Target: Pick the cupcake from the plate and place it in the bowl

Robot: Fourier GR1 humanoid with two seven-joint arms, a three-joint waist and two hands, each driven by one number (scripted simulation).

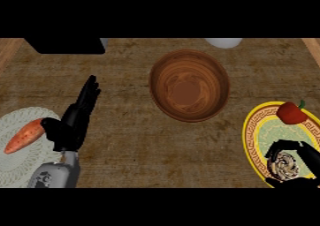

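Your right hand [299, 161] curls its fingers around the swirl-topped brown cupcake [284, 164] on the yellow-rimmed patterned plate [251, 132], a red pepper [292, 113] just beyond its fingers. The round wooden bowl [188, 85] lies up and left of it. Your left hand [74, 118] rests open, fingers straight, beside an orange carrot [25, 136].

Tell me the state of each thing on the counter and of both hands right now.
Swirl-topped cupcake: on the yellow-rimmed plate, right hand curled round it.
Brown wooden bowl: upright, empty.
Red pepper: on the yellow-rimmed plate's far edge.
Orange carrot: lying on the white patterned mat.
Right hand: shut on the cupcake.
Left hand: open, resting.
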